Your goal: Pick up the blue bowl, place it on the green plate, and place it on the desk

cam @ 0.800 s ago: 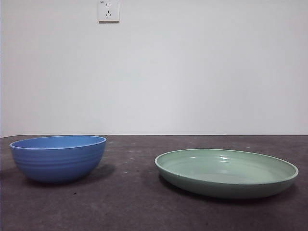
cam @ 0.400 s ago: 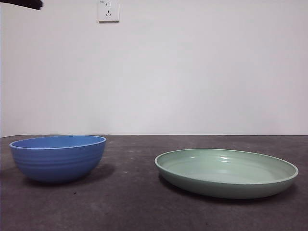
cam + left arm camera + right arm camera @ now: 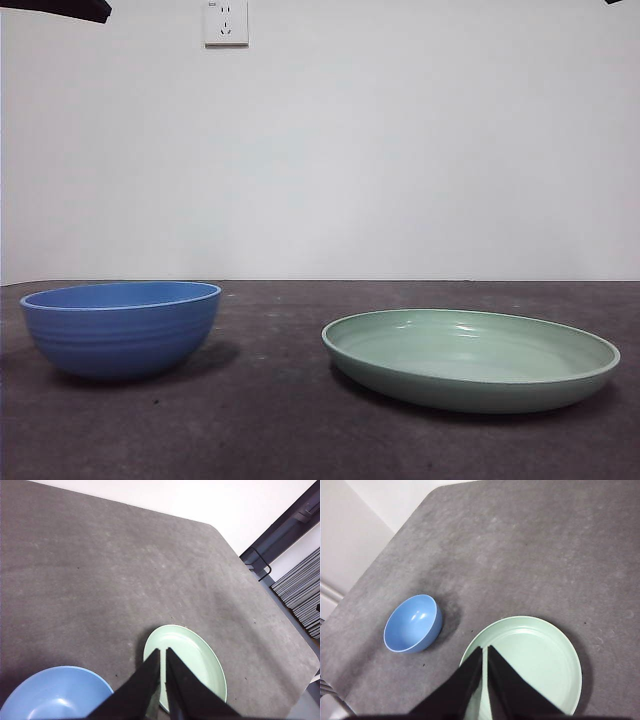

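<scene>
The blue bowl [image 3: 120, 328] stands upright and empty on the desk [image 3: 280, 400] at the left. The green plate [image 3: 470, 358] lies flat on the desk to the right, apart from the bowl and also empty. High above the table, my left gripper [image 3: 163, 651] is shut and holds nothing, with the bowl [image 3: 50, 697] and plate [image 3: 197, 655] far below it. My right gripper [image 3: 485, 649] is likewise shut and empty, high over the plate [image 3: 540, 660], with the bowl [image 3: 412, 623] off to one side. In the front view only black arm tips show at the top corners.
A white wall with a socket [image 3: 225, 22] rises behind the desk. In the left wrist view a dark metal frame [image 3: 285, 530] and stacked grey panels [image 3: 302, 595] stand beyond the desk's rounded corner.
A black arm tip has entered the front view's top left corner and grown. A small tip now shows at the top right. Bowl and plate have not moved.
</scene>
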### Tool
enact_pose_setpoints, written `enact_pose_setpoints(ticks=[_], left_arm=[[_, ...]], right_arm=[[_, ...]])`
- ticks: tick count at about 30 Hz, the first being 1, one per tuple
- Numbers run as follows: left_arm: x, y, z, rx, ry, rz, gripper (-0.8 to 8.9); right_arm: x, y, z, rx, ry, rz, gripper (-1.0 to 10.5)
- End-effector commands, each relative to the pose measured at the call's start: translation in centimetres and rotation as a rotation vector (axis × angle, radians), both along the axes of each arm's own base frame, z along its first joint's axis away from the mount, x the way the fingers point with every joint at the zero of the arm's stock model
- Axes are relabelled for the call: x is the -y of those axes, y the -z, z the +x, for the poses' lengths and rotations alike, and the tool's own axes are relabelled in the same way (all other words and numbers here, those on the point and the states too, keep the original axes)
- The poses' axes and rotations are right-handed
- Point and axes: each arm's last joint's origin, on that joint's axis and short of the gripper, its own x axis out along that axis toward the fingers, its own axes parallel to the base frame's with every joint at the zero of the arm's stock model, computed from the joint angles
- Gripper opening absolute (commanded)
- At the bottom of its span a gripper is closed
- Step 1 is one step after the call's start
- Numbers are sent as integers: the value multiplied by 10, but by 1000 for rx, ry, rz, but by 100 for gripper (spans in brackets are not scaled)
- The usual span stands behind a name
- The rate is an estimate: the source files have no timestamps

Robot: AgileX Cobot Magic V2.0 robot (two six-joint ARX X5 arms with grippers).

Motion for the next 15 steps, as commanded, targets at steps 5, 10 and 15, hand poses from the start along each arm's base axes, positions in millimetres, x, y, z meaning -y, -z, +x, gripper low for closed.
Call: enact_pose_setpoints(ticks=[5,10,15], left_arm=[[1,-8,0,35,16,4,275],[1,-8,0,42,18,9,597],[1,-8,0,42,18,9,595]], right_arm=[[0,-4,1,15,-10,-14,370],[0,-2,0,2,-11,-15,581],[0,-2,0,3,-12,-16,580]])
